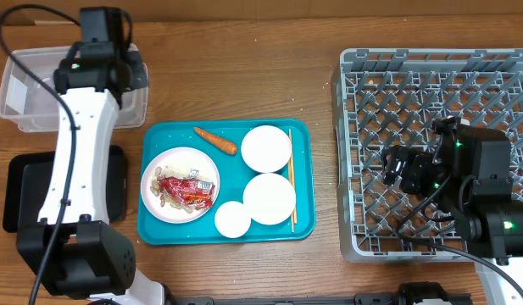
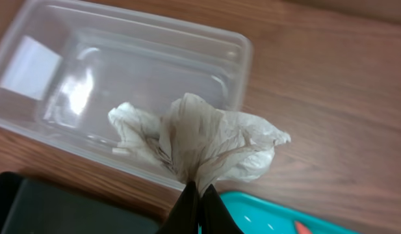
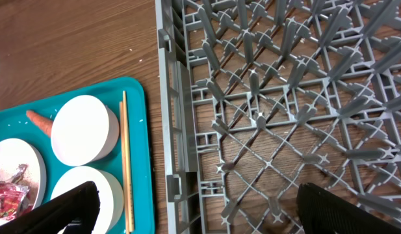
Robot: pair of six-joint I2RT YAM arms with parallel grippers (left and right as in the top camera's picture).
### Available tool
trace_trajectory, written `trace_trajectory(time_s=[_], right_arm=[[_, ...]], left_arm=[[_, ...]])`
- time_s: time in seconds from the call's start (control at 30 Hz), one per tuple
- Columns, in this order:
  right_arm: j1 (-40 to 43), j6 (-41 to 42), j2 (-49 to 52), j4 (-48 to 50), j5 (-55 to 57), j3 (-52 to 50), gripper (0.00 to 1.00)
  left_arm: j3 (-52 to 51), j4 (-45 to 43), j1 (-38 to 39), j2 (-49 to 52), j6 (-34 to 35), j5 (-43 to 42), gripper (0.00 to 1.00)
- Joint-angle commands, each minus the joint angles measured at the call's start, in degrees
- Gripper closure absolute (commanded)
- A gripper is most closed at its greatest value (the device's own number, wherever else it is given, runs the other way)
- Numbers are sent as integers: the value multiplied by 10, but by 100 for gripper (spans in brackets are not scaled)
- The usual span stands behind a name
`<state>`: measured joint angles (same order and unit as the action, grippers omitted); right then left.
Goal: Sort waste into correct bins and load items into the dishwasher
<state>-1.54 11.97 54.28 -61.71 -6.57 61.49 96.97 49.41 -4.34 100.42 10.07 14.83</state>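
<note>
Looking from above, a brown wooden table point(image 1: 244, 76) holds a teal tray point(image 1: 303, 186) in the middle and a grey rack point(image 1: 431, 85) on the right. Left wrist: the left gripper point(image 2: 199, 203) pinches a crumpled white tissue point(image 2: 213, 140) over the near edge of the clear bin point(image 2: 142, 58). Right wrist: the right gripper point(image 3: 197, 201) is spread wide above the grey rack.

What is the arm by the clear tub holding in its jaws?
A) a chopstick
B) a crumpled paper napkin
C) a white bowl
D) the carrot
B: the left wrist view shows the jaws shut on a crumpled napkin near the clear tub, while the carrot lies on the teal tray.
</note>
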Motion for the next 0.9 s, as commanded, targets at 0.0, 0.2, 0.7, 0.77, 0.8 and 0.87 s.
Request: trace_trajectory(time_s=[0.0, 0.2, 0.7, 0.77, 0.8, 0.87], right_arm=[[1, -4, -1, 0, 5, 16, 0], [1, -4, -1, 0, 5, 16, 0], [1, -4, -1, -2, 5, 16, 0], [1, -4, -1, -2, 5, 16, 0], [1, -4, -1, -2, 5, 16, 0], [1, -4, -1, -3, 5, 16, 0]], left_arm=[[8, -14, -27, 16, 6, 20, 96], [8, -12, -51, 41, 19, -6, 60], [2, 312, 18, 11, 30, -251, 52], [-21, 332, 37, 12, 30, -245, 50], [-31, 334, 45, 12, 30, -243, 48], [-59, 330, 60, 12, 38, -237, 46]])
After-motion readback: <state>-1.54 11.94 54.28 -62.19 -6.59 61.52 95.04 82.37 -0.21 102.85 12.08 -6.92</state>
